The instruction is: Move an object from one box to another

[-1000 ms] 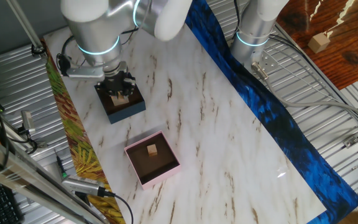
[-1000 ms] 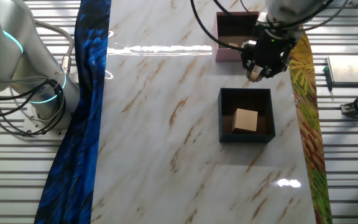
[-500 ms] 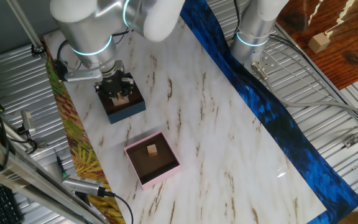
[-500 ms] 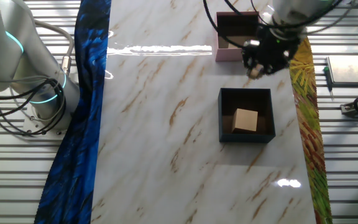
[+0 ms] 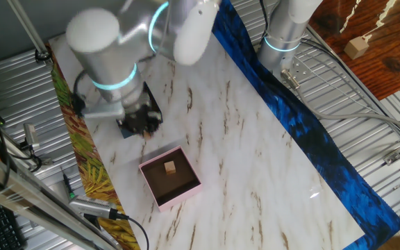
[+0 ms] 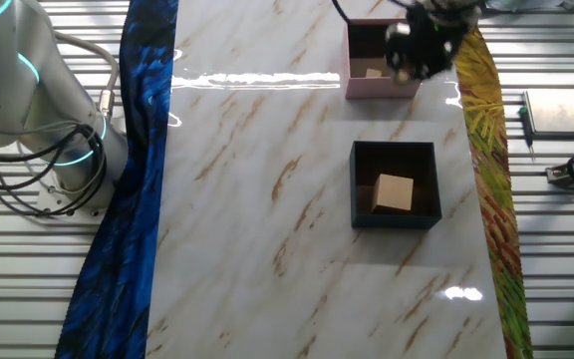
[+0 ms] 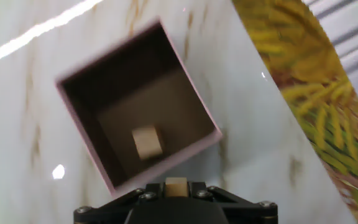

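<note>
The navy-blue box (image 6: 358, 184) holds a larger tan wooden cube (image 6: 395, 191). The pale-pink box (image 5: 186, 192) with a brown inside holds one small wooden cube (image 5: 170, 167); the box (image 7: 202, 112) and that cube (image 7: 146, 142) also show in the hand view. My gripper (image 7: 176, 186) is shut on another small wooden cube (image 7: 176, 182). It hangs in the air just outside the pink box's near wall, between the two boxes. In the other fixed view the gripper (image 6: 419, 52) is blurred at the pink box's (image 6: 372, 88) right side. In one fixed view the hand (image 5: 142, 122) hides most of the navy box.
A yellow leaf-patterned cloth strip (image 6: 491, 199) runs along the table edge beside both boxes. A blue cloth strip (image 6: 133, 179) borders the opposite edge. My arm's base (image 6: 28, 90) stands beyond the blue strip.
My gripper has moved from above the navy-blue box towards the pink box, carrying the small wooden cube. The boxes and the cubes in them have not moved.
</note>
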`<state>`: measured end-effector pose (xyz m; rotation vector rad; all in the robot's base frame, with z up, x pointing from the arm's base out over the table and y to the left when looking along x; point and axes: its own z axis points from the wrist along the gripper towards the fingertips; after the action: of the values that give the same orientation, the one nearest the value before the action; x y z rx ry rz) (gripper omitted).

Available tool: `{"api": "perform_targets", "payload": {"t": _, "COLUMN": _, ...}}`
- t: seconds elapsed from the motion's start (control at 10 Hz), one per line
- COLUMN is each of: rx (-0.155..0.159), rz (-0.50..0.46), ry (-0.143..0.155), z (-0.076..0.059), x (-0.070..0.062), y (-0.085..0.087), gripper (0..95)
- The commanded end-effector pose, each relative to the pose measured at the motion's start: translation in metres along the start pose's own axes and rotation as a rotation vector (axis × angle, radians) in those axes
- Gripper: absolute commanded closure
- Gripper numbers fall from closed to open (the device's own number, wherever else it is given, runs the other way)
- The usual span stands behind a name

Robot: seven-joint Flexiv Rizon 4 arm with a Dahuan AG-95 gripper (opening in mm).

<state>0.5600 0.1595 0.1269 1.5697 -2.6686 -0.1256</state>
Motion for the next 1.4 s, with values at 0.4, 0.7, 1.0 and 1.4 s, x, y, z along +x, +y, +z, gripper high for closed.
{"api": "perform_targets", "payload": {"t": 0.4, "rx": 0.009, "rz": -0.043, "ry": 0.02, "z": 0.008, "x": -0.027, "y": 0.017, "gripper": 95.0}}
{"api": "perform_targets", "payload": {"t": 0.7, "rx": 0.015, "rz": -0.096, "ry": 0.026, "z": 0.005, "x": -0.018, "y": 0.02, "gripper": 95.0}}
{"api": "perform_targets", "payload": {"t": 1.0, "rx": 0.005, "rz": -0.074, "ry": -0.008, "z": 0.015, "x": -0.034, "y": 0.038, "gripper": 95.0}}
{"api": "perform_targets", "payload": {"t": 1.4, "rx": -0.004, "rz": -0.039, "ry": -0.028, "z": 0.031, "x": -0.077, "y": 0.071, "gripper": 95.0}}
